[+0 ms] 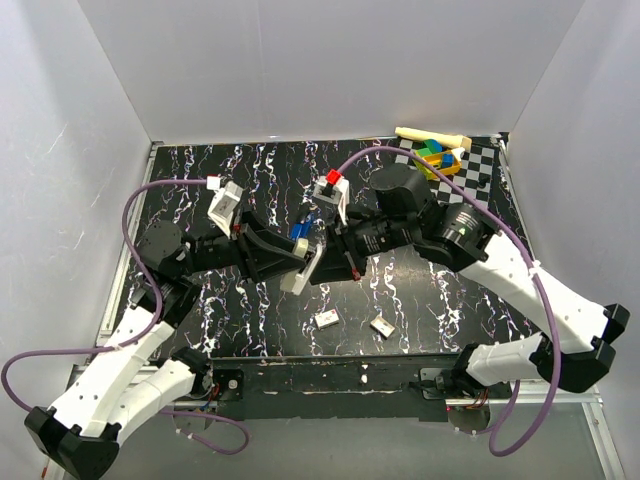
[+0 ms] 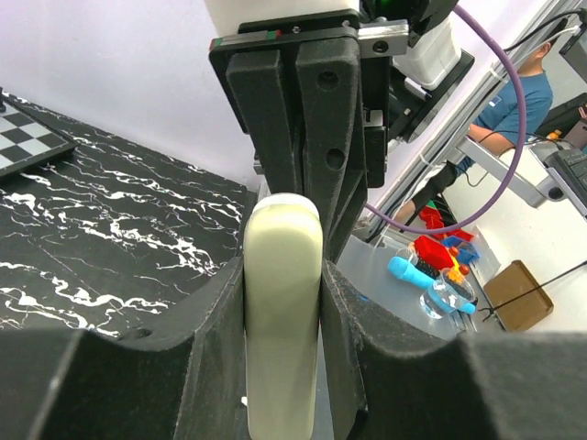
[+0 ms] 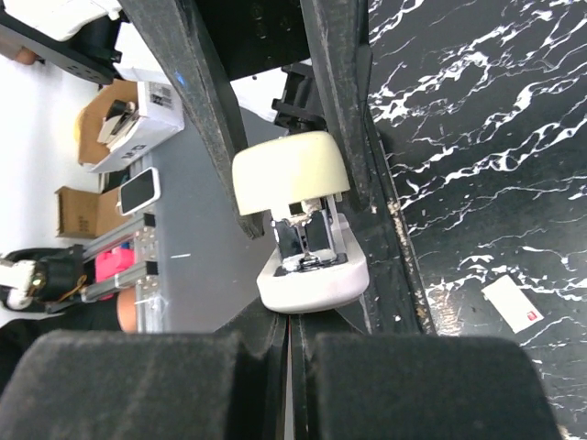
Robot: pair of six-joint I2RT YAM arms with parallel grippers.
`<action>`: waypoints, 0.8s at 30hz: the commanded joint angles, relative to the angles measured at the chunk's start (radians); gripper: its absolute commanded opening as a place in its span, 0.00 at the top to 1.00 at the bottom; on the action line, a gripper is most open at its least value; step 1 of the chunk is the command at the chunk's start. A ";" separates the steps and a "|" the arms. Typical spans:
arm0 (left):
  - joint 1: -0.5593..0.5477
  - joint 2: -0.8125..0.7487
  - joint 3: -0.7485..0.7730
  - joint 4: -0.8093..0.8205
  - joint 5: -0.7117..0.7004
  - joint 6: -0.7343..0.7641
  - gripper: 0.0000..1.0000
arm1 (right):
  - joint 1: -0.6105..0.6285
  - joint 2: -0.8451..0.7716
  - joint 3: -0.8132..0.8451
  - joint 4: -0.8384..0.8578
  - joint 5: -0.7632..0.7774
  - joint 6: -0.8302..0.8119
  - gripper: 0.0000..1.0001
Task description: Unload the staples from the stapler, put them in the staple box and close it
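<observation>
Holds the stapler (image 1: 299,235) in the air over the middle of the table (image 1: 420,290), between the two grippers. Clamps it with the left gripper (image 2: 282,307), one finger (image 2: 213,316) on each flank of the beige cover. Presses the right gripper (image 3: 292,325) fingers almost together, tips at the stapler's pale base end; cannot tell whether anything is pinched there; shows two cards (image 1: 326,319) flat on the table nearer the bases.

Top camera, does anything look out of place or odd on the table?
One small white piece and a second white piece lie loose on the black table near its front edge, too small to identify. The stapler is off the table, clamped in the left gripper.
</observation>
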 commanded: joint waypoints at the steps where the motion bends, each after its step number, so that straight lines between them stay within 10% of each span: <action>1: -0.035 0.019 -0.011 -0.090 0.050 0.041 1.00 | 0.004 -0.081 -0.053 0.258 0.102 -0.036 0.99; 11: -0.035 0.005 0.051 -0.201 -0.097 0.131 1.00 | -0.007 -0.150 -0.185 0.207 0.220 -0.051 0.93; 24: -0.034 0.129 0.292 -0.634 -0.694 0.334 1.00 | -0.174 -0.291 -0.452 0.203 0.329 0.036 0.85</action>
